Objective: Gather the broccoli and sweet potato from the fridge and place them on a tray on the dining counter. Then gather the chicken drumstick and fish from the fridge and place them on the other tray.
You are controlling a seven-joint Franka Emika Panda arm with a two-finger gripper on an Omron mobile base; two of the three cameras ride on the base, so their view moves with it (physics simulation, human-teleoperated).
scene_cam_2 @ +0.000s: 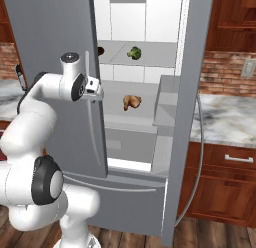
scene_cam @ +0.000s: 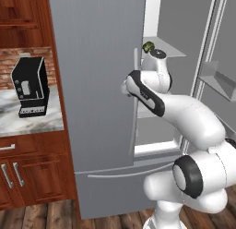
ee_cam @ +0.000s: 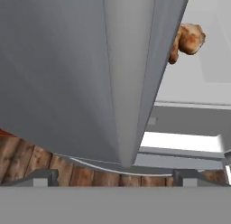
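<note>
The fridge (scene_cam_2: pixel 60 37) stands with its right door (scene_cam_2: pixel 187 107) swung open and its left door shut. The white arm (scene_cam_2: pixel 47 89) reaches up from the base toward the inner edge of the left door, and its hand sits against that edge beside the long vertical door handle (scene_cam: pixel 135 101).

The gripper (ee_cam: pixel 115 175) is open: in the hand view its two dark finger tips stand wide apart at the bottom, with nothing between them. That view looks along the grey face and edge of the left door, with the wooden floor (ee_cam: pixel 67 173) below.

On the upper shelf (scene_cam_2: pixel 150 57) of the fridge, the broccoli (scene_cam_2: pixel 133 53) lies near the middle, and a dark round item (scene_cam_2: pixel 100 51) sits at the shelf's left end, partly hidden by the left door; what it is cannot be told. In the left base view the broccoli (scene_cam: pixel 147 47) peeks out just above the robot's wrist.

On the shelf below (scene_cam_2: pixel 115 112), the chicken drumstick (scene_cam_2: pixel 131 102) lies near the middle, well back from the front edge. In the hand view the drumstick (ee_cam: pixel 187 40) shows past the door edge, at the upper right. The gripper is well apart from both foods and touches neither.

To the left of the fridge, a black coffee machine (scene_cam: pixel 30 87) stands on a marble desk (scene_cam: pixel 27 122) over wooden cabinets (scene_cam: pixel 32 172). To the right, another marble desk (scene_cam_2: pixel 227 124) runs under a brick wall (scene_cam_2: pixel 225 72).
</note>
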